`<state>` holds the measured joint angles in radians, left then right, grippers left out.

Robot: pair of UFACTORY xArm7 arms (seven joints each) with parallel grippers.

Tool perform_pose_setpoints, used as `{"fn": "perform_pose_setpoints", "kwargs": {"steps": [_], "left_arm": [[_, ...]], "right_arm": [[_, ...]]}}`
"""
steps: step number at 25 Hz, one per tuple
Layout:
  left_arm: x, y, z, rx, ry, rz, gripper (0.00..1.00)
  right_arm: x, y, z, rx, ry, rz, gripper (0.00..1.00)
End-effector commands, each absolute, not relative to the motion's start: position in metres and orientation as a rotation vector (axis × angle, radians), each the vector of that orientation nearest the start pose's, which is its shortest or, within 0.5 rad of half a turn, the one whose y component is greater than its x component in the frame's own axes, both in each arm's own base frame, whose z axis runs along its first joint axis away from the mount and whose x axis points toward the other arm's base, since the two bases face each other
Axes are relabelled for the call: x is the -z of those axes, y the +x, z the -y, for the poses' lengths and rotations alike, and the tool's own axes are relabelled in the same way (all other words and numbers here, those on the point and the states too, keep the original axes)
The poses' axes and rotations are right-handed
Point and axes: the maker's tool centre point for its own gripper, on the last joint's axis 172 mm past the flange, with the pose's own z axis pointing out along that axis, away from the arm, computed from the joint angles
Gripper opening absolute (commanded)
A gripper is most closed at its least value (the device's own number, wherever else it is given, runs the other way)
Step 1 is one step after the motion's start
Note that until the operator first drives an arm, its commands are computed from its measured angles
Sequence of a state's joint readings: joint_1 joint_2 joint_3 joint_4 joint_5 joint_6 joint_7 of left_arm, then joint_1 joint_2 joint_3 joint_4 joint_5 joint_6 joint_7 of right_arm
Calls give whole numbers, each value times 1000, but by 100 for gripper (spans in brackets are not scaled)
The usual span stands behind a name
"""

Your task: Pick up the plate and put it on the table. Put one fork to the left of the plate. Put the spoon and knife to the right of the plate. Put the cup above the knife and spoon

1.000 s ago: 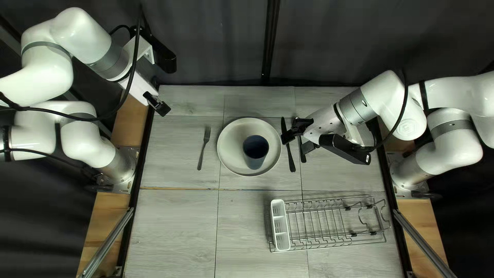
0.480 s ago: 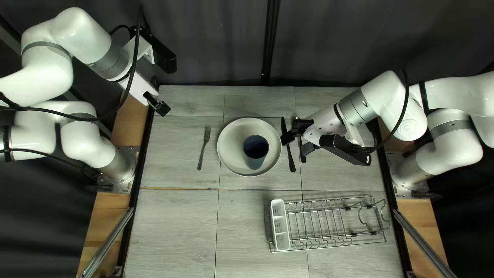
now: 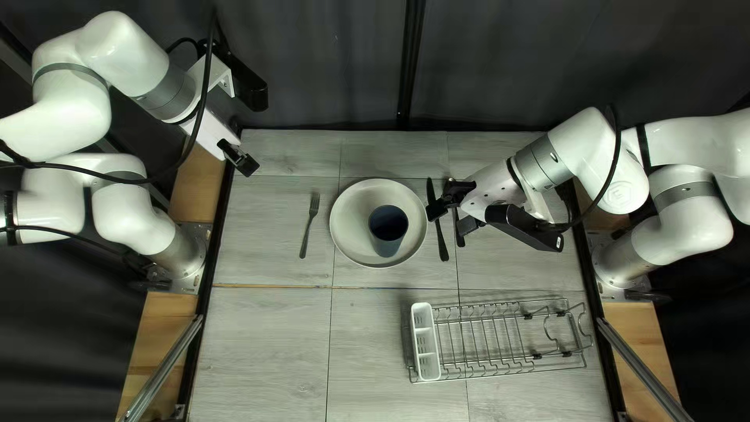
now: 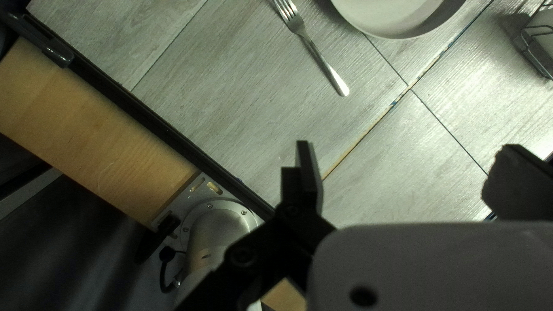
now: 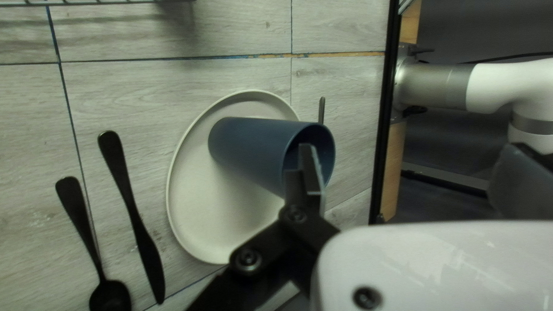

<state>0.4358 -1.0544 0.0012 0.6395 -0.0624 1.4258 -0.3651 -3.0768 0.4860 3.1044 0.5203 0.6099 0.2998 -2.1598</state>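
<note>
Dark curtain hangs behind the far edge of the pale grey, wood-grained table; at the right of the top left view's near part, a wire rack lies along the surface, with a white caddy at its left end. Near the middle of the far half sits my round, pale plate, and the blue cup stands upright on it, its mouth facing up; the silvery fork lies to the left of the plate, tines toward the curtain; to the right lie the black knife, then the black spoon beyond it, its bowl partly hidden from above by my gripper.

My right gripper is over the knife and spoon, close to the plate's right side; in its wrist view I see the right gripper with its fingers spread wide and holding nothing, one of them overlapping the cup's mouth in the picture; whether it touches the cup I cannot tell. My left gripper hangs near the table's left edge, well apart from the fork; its fingers, too, stand wide apart, with no object held between them.
</note>
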Motion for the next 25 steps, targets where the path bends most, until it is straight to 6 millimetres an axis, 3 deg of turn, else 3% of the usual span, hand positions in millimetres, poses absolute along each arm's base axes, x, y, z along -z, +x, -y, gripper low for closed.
{"fn": "perform_pose_setpoints", "kwargs": {"steps": [1,19,25], "left_arm": [[-338,230,-90,430,-2915,1236,100],[-338,230,-90,430,-2915,1236,100],[-338,230,-90,430,-2915,1236,100]], "right_arm": [[-279,473,-19,-913,1747,-1919,100],[-279,473,-19,-913,1747,-1919,100],[-288,477,-29,-915,1732,-1888,100]]}}
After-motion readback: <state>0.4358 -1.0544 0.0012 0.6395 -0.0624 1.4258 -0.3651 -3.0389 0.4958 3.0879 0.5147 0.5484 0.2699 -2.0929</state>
